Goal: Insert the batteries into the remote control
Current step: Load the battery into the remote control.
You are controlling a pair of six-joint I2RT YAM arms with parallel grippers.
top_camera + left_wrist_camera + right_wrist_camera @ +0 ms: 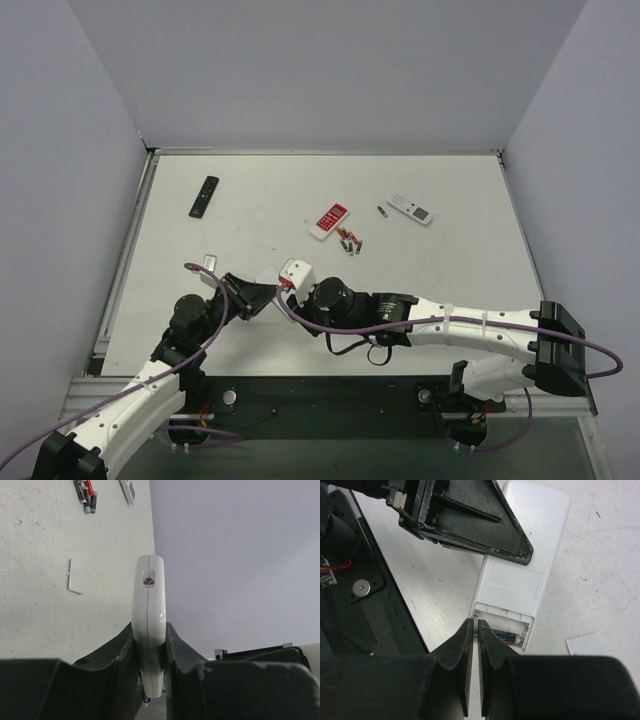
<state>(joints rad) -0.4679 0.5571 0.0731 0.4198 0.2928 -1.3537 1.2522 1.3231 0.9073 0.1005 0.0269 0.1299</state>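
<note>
My left gripper (pixel 149 628) is shut on the white remote control (pixel 148 597), holding it edge-on above the table; in the top view it (pixel 296 271) is near the table's front. In the right wrist view its plain back (pixel 520 555) faces up with the compartment open and one battery (pixel 509 638) lying inside. My right gripper (pixel 475 626) is shut, its tips at the compartment's left end beside that battery. Several loose batteries (pixel 348 242) lie mid-table, and one more (pixel 381 211) lies farther back. The left gripper's finger (pixel 470 525) crosses the remote.
The white battery cover (pixel 210 262) lies on the table left of the loose batteries; it also shows in the left wrist view (pixel 77 575). A red-and-white remote (pixel 329 221), a slim black remote (pixel 204 196) and another white-grey remote (pixel 410 209) lie farther back.
</note>
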